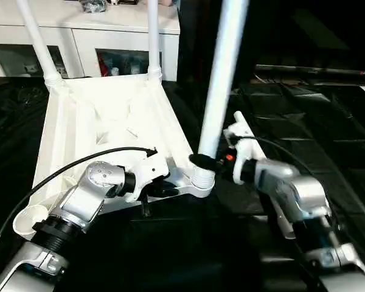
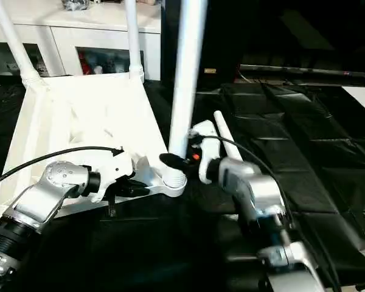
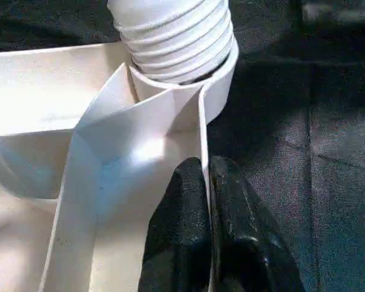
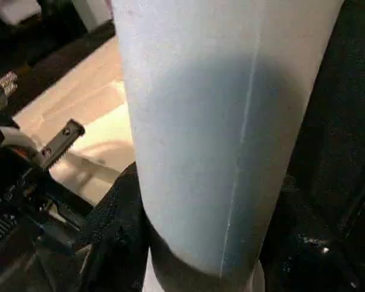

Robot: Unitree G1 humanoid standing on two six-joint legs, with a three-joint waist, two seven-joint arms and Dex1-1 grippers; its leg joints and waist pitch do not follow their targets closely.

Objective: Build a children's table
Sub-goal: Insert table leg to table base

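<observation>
The children's table lies upside down on a black mat, its ribbed white tabletop (image 1: pixel 103 121) facing up. Two white legs (image 1: pixel 153 36) stand in the far corner sockets. A third leg (image 1: pixel 222 73) stands upright in the near right socket (image 3: pixel 176 36), threaded end in the collar. My right gripper (image 1: pixel 202 162) is closed around this leg (image 4: pixel 219 121) just above the socket. My left gripper (image 3: pixel 204 167) is shut on the tabletop's thin rim right beside that socket, one finger on each side. The near left socket (image 1: pixel 24 222) is empty.
A white cabinet (image 1: pixel 109 30) with glass doors stands behind the tabletop. Black quilted mat (image 1: pixel 316 121) spreads out to the right. A white rod-like piece (image 2: pixel 225 137) lies on the mat just behind my right wrist.
</observation>
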